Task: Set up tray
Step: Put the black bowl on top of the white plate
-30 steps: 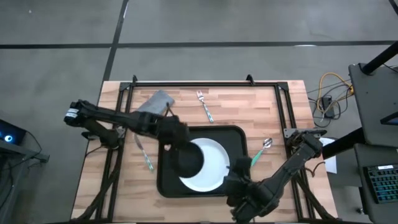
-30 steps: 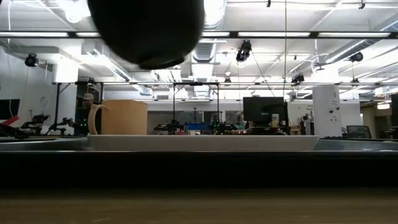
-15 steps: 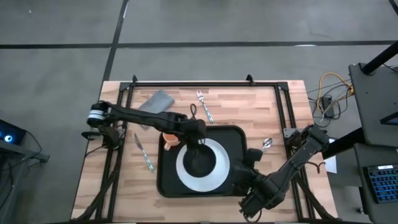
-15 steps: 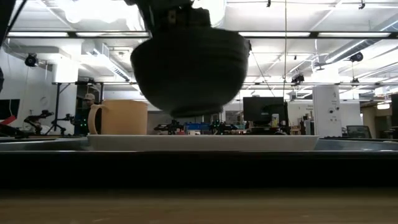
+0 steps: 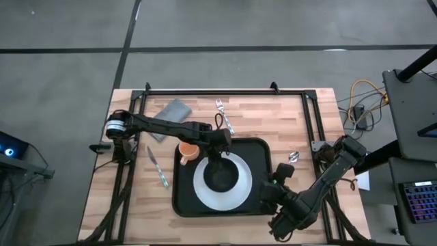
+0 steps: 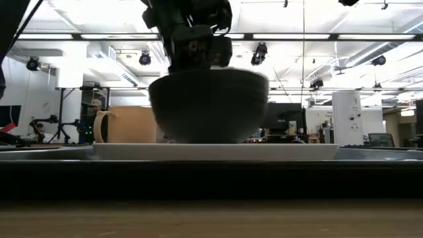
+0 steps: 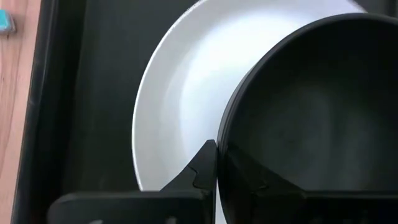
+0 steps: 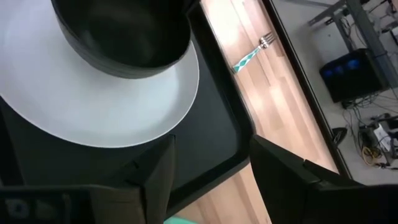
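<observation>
Left gripper (image 7: 214,174) pinches the rim of the black bowl (image 5: 221,176), setting it on the white plate (image 5: 237,191).

Plate lies inside the tray (image 5: 183,202), mid-table, beside an orange mug (image 5: 187,152). Right gripper (image 5: 281,176) waits with its jaws apart near the tray edge, holding nothing.

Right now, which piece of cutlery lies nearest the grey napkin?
The knife, left of the tray. The fork lies just beyond the tray, the spoon right.
</observation>
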`<act>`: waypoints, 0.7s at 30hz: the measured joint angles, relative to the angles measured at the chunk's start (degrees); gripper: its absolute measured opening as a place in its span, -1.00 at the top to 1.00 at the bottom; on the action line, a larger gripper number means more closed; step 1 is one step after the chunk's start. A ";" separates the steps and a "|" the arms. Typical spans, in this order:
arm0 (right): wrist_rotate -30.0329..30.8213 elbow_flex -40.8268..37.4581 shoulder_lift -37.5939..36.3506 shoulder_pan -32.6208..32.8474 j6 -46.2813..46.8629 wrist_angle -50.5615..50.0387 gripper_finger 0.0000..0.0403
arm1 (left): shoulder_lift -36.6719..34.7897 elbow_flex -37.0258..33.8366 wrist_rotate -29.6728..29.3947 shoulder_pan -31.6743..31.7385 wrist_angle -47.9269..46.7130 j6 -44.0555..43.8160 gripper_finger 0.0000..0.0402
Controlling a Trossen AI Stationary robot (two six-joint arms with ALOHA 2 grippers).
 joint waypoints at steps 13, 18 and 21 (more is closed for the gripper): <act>0.04 0.19 0.00 0.00 0.16 0.18 0.04 | -0.04 -2.10 4.51 0.33 4.34 -0.19 0.92; 0.09 0.33 0.02 0.00 -0.63 0.38 0.04 | -0.09 -2.08 4.19 0.41 5.07 0.08 0.76; 0.10 0.33 0.02 0.00 -1.06 0.45 0.04 | -0.36 -1.69 4.11 0.65 4.66 0.13 0.66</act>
